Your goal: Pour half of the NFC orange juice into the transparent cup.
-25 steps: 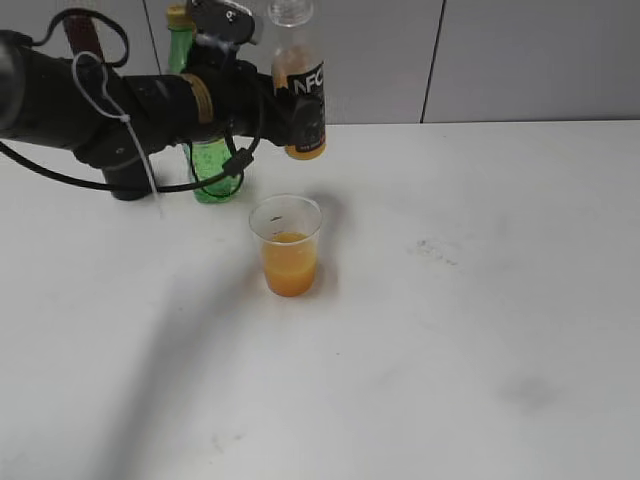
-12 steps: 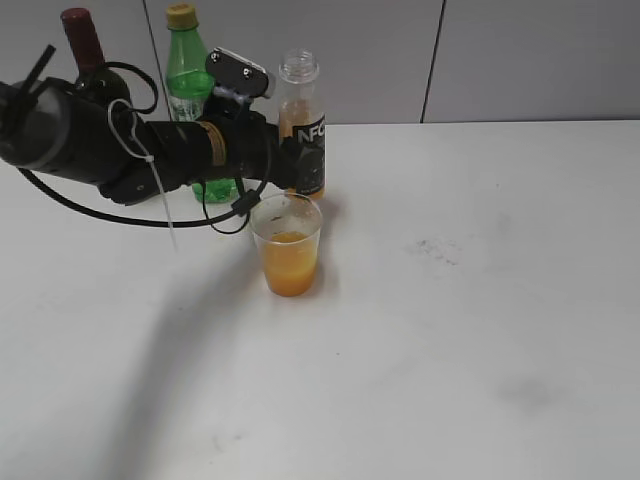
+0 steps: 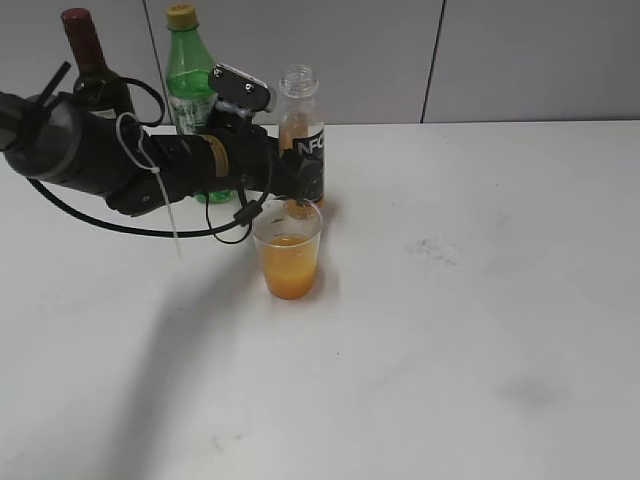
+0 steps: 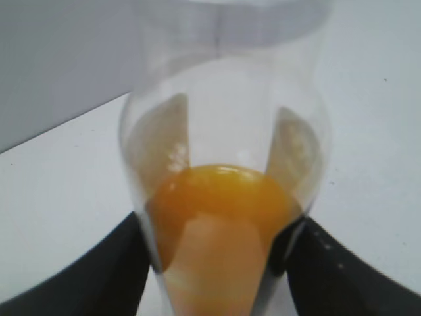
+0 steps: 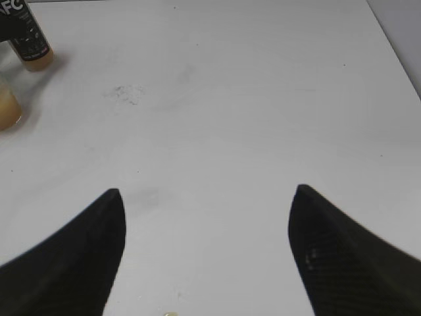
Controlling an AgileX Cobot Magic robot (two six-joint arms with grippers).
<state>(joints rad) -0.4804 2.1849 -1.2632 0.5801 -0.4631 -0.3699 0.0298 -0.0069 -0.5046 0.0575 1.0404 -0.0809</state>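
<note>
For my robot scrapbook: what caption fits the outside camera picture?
Left pincer holds the NFC orange juice bottle upright behind the half-filled transparent cup.

The exterior view looks down at a slant across the white counter (image 3: 480,300) toward the back wall. The left wrist view sits very close behind the NFC orange juice (image 4: 223,217), facing it. The right wrist view looks down over open counter from higher up, catching the same bottle and the transparent cup (image 5: 6,105) at its left edge.
</note>
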